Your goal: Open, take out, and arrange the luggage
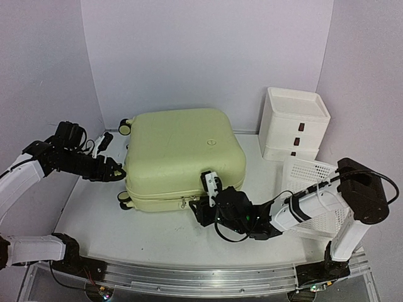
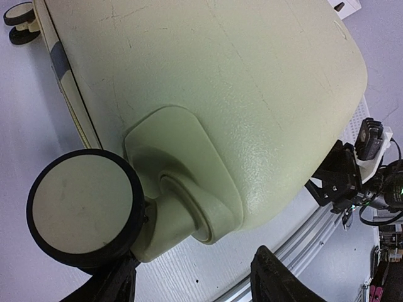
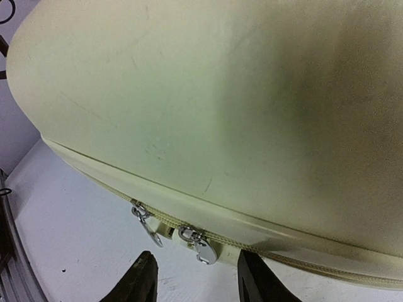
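The luggage point(image 1: 182, 154) lies flat and zipped mid-bench, seam running along its near side, twin zipper pulls point(image 3: 198, 242) just ahead of the right end effector point(image 3: 198, 283), released and empty, while the left end effector point(image 2: 189, 283), also released, hovers by a caster wheel point(image 2: 82, 207).

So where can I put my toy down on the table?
Front left: bare table between the luggage and the near rail. Crowded at right: the right gripper at the luggage's edge, the basket, and the drawer box behind it.
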Robot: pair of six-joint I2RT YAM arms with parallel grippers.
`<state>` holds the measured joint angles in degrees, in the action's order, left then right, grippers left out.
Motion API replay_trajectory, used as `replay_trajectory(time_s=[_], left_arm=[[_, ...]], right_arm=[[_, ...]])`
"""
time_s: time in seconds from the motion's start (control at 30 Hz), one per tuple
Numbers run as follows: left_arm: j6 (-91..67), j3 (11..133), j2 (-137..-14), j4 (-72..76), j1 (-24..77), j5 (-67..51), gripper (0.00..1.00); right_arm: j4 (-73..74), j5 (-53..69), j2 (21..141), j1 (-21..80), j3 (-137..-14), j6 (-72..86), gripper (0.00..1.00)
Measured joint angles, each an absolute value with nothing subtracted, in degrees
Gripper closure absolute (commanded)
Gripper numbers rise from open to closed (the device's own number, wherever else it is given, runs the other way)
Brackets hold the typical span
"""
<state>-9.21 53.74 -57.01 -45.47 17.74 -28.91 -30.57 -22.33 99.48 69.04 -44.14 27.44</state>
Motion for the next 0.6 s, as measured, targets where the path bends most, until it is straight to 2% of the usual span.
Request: replay_trajectory(time_s=[0.23,0.6], left_arm=[[-9.2,53.6,-57.0,-45.4,17.7,-28.9,0.39],[-9.2,53.6,-57.0,-45.4,17.7,-28.9,0.39]], right_arm=[[-31.1,-22.0,101.3,69.0,-44.5,28.4,0.58],[-32.1,-20.3,103.4,68.8,-46.7,27.7,0.71]])
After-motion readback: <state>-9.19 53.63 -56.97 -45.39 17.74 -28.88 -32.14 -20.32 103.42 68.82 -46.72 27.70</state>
